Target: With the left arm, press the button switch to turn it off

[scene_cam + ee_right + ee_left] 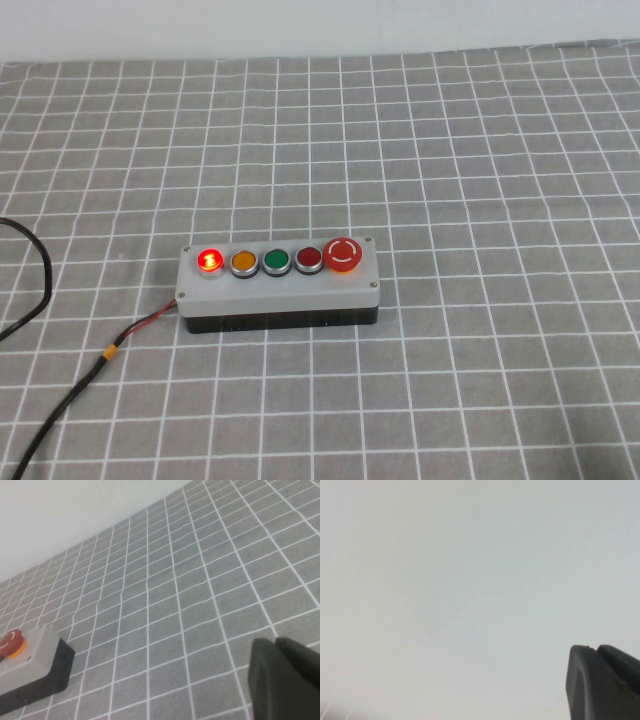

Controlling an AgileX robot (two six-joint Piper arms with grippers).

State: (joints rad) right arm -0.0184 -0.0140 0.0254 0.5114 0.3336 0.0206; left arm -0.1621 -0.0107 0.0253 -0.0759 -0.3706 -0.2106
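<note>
The button switch (209,260) is a small round red dome, glowing, at the left end of the row of five on the grey box (280,285) in the middle of the table. No arm shows in the high view. My left gripper (595,652) shows only in the left wrist view, its black fingers together, empty, facing a plain pale wall; the box is out of that view. My right gripper (275,645) is shut and empty above the checked cloth, well away from the box's end (35,650).
The other buttons are orange (244,263), green (276,262), dark red (308,260) and a big red mushroom button (343,254). A red and black wire (140,325) leaves the box's left end. A black cable (40,280) loops at the table's left edge.
</note>
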